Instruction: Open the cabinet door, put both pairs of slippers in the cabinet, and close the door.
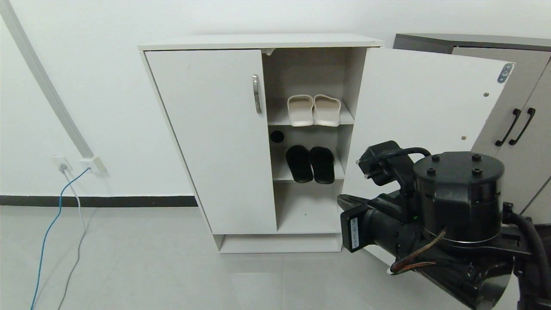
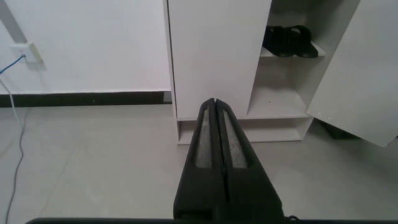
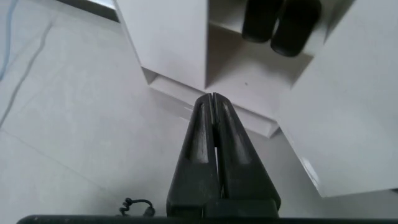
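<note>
Seeing both pairs already shelved: white slippers point(image 1: 314, 110) on upper shelf, black slippers point(image 1: 310, 164) on shelf below, inside cabinet point(image 1: 258, 41). Right cabinet door point(image 1: 422, 125) stands swung wide; left door point(image 1: 211, 137) shut. Left gripper point(image 2: 214, 104) and right gripper point(image 3: 212, 97): jaws pressed together, holding nothing, both low over floor point(image 1: 150, 267) before cabinet. I judge only closing is left. Door looks stiff, light, free on hinges; I'd push with closed jaws on outer face near free edge, not grip it
</note>
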